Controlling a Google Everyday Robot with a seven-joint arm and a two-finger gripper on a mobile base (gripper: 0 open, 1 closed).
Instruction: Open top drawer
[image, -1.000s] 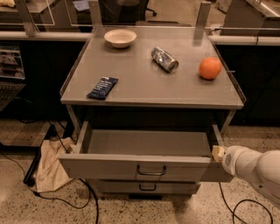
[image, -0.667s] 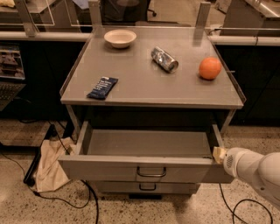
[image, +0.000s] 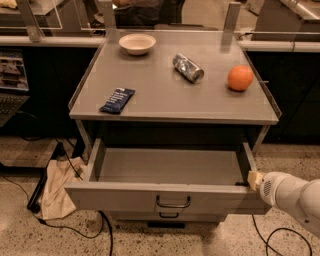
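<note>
The top drawer (image: 111, 198) sits pulled far out, just left of the gripper (image: 253, 179), which is at its right front corner. I cannot tell how wide the gripper is open or what it holds. The drawer looks like hard, stiff metal and a bit heavy. The dark handle (image: 173, 202), further left, looks like the best place to grab.

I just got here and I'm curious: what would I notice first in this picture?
The big top drawer hangs wide open under the grey table. The robot's pincer sits at the drawer's front right corner. Up on the table, a bright orange glows near the right edge.
</note>
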